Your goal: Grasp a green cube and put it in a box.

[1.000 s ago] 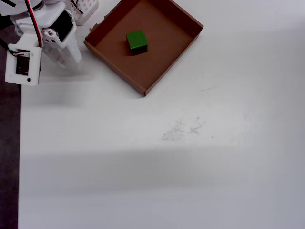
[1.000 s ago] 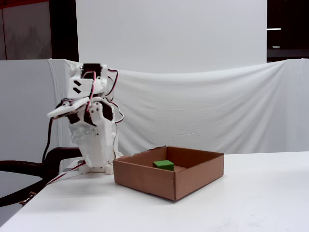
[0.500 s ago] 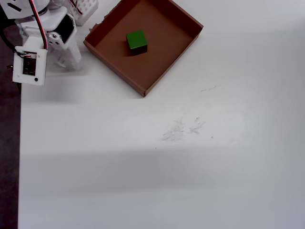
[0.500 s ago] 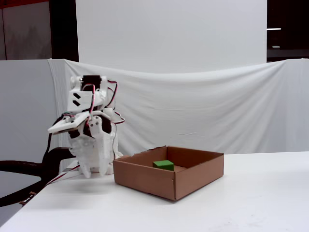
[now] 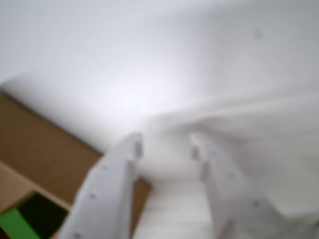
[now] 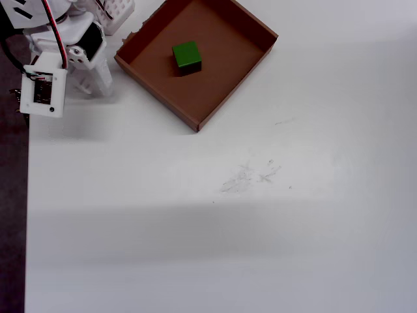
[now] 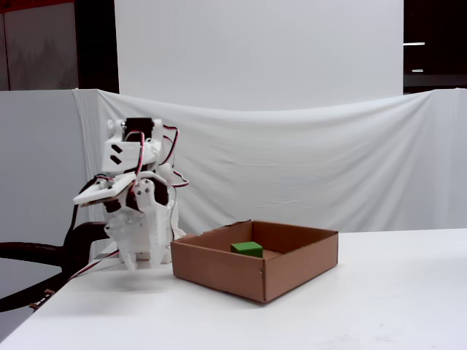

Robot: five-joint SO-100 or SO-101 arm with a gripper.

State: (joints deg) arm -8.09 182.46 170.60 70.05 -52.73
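Folding lower since the earlier frames, the white arm has drawn its claw [image 7: 131,264] down toward the white desk [image 6: 228,215]; its two fingers stand a narrow way apart, holding nothing; right of the claw, just beside it, sits the shallow square brown cardboard box [image 6: 146,65]; farther right, on the box floor, rests the small bright green cube [image 6: 186,56], well clear of the claw.
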